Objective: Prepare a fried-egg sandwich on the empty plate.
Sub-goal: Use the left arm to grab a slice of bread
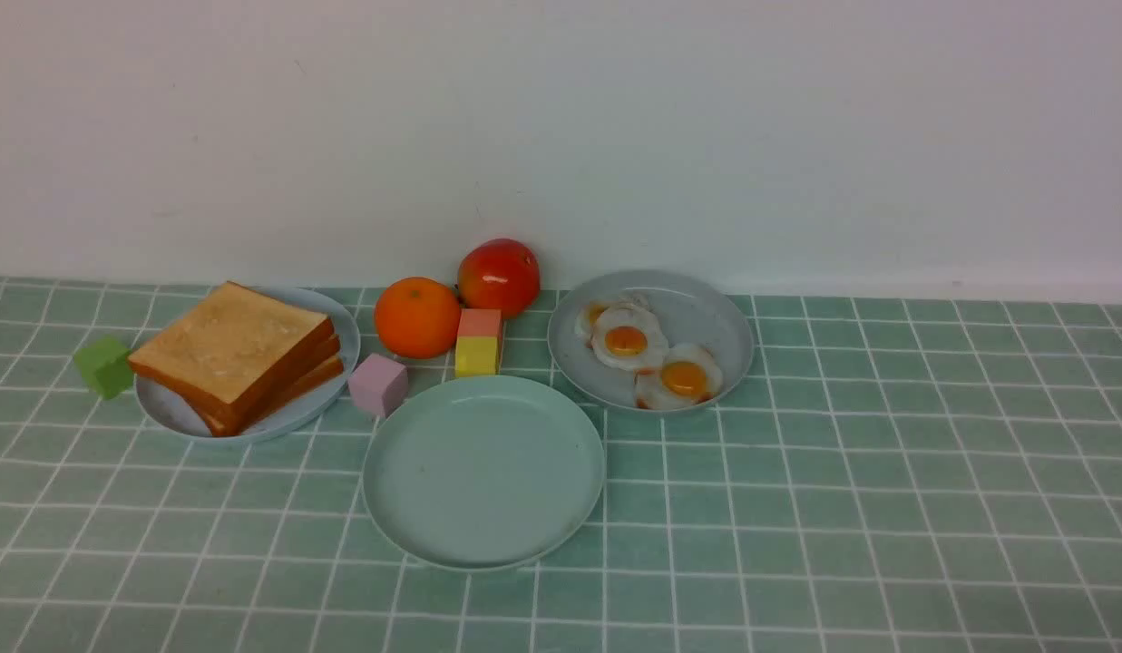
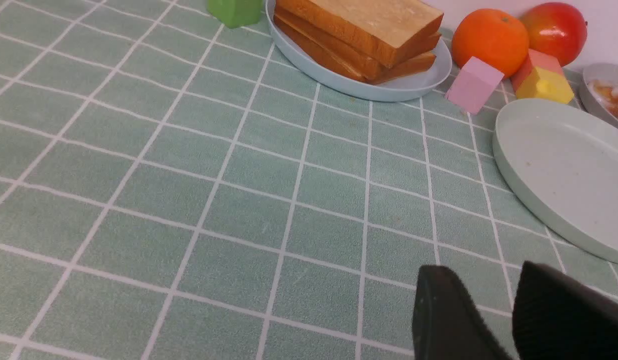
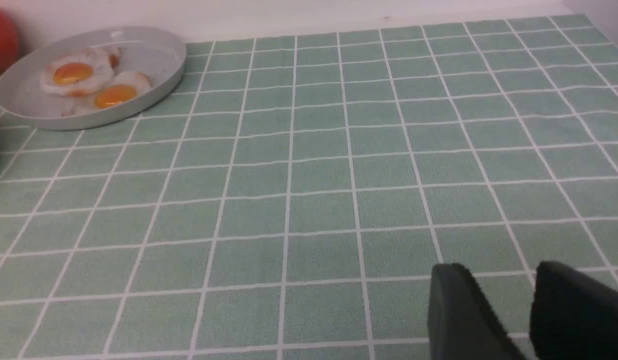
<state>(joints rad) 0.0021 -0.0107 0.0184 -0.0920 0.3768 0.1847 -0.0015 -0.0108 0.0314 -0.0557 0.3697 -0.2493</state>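
- Mint-green plate (image 1: 483,472) lies bare on the tiled surface (image 1: 887,508), in front of the other things and about midway across.
- Only the front view gives the whole layout. Stacked toast (image 1: 234,354) sits on a pale blue plate (image 1: 169,410) at the left, and three fried eggs (image 1: 626,341) lie on a grey plate (image 1: 697,313) at the right.
- Between those plates are an orange (image 1: 417,317), a red fruit (image 1: 498,277), a pink block (image 1: 378,384) and a yellow-and-salmon block (image 1: 478,343). A green block (image 1: 103,366) stands just left of the toast plate.
- The claws show only in the wrist views.
- The left claw (image 2: 483,272) has black fingers a narrow gap apart and holds nothing. It is over bare surface, well apart from the toast.
- In the left wrist view the mint-green plate is cut off at the edge. The grey plate is a blurred sliver there.
- The right claw (image 3: 501,267) is likewise narrowly parted and empty, well apart from the grey plate.
- In the right wrist view two yolks are clear and the third egg is half hidden. The red fruit is cut off at the edge.
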